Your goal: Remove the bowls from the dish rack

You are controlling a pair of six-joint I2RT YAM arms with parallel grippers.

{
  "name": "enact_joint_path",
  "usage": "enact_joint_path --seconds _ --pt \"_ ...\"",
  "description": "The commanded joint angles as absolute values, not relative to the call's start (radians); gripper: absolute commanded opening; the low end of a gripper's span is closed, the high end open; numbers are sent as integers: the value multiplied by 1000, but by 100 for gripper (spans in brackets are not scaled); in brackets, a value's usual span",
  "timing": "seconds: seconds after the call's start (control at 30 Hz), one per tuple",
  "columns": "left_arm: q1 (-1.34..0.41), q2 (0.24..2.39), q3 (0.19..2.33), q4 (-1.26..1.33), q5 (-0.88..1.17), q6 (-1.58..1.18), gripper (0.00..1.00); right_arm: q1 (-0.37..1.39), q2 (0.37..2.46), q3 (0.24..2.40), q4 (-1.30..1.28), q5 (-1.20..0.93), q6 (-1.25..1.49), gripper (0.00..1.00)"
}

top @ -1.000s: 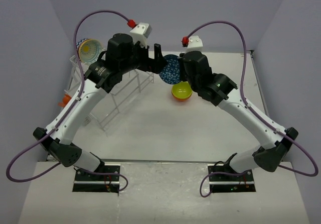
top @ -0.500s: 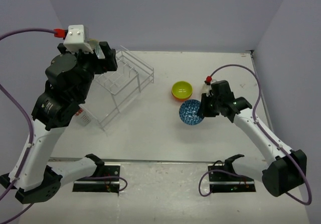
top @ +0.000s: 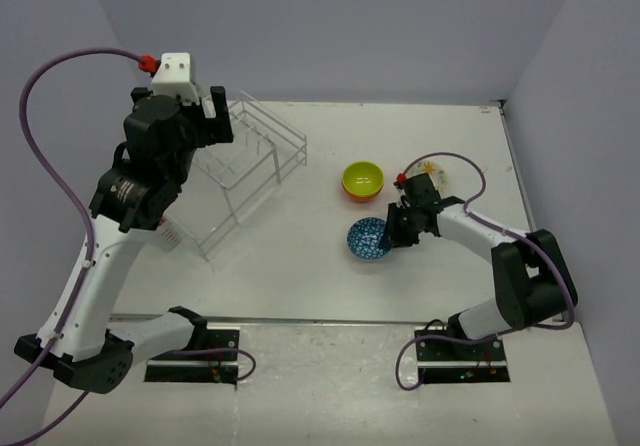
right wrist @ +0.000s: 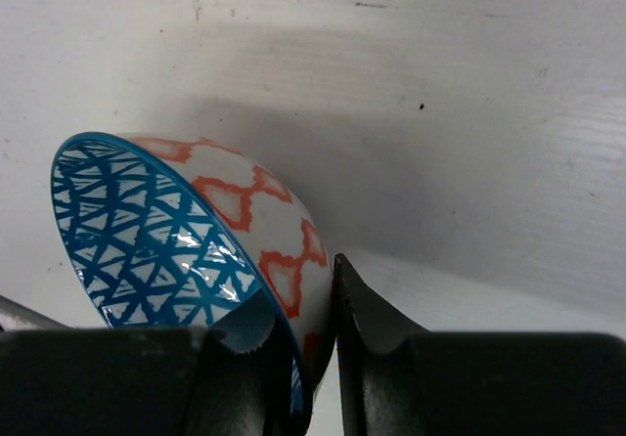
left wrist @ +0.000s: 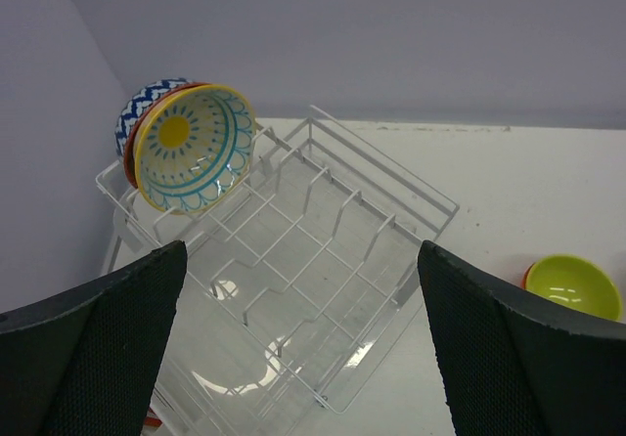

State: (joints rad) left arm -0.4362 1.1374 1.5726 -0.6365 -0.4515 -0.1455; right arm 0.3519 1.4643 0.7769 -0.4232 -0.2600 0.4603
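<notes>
R tool (right wrist: 315,304) clamped on rim of blue-patterned bowl (top: 369,239), low at counter (top: 300,261), right of dish rack (top: 250,166), nr lime-green bowl (top: 362,178). L tool (left wrist: 300,250) spread wide above rack. Yellow-centred bowl (left wrist: 191,145) stands on edge at rack's far-left corner.

Blue-patterned bowl (left wrist: 145,101) mostly hidden behind yellow-centred bowl (left wrist: 191,143), orange bowl (top: 353,196) barely showing under lime-green bowl (top: 363,177)

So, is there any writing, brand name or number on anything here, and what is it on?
No text can be read in any view.
Small pale mark on the left arm: too small to read.
The blue-patterned bowl and the yellow-centred bowl bear only patterns, no words.
</notes>
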Motion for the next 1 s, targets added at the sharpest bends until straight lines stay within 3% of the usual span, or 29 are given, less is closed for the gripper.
enact_joint_path --seconds 0.0,0.13,0.2,0.3,0.37,0.53,0.73,0.97 --pt "-419 1108 1563 -594 -433 -117 100 348 1505 799 -313 -267 497 8" --pt "-407 1117 1549 -584 -465 -117 100 348 1516 793 -311 -221 506 23" --pt "-397 1130 1545 -578 -483 -112 100 348 1482 784 -319 -187 512 38" --pt "-396 1163 1560 -591 -578 -78 100 348 1419 781 -351 -160 517 54" --pt "-396 1198 1569 -591 -662 -9 100 350 1355 784 -388 -143 514 74" --pt "-397 1246 1604 -574 -752 104 100 348 1191 825 -526 -36 508 99" --pt "-396 1284 1549 -342 -854 392 100 348 913 897 -607 46 482 99" --pt "-332 1456 1578 -178 -948 545 100 348 838 936 -600 -35 449 99"
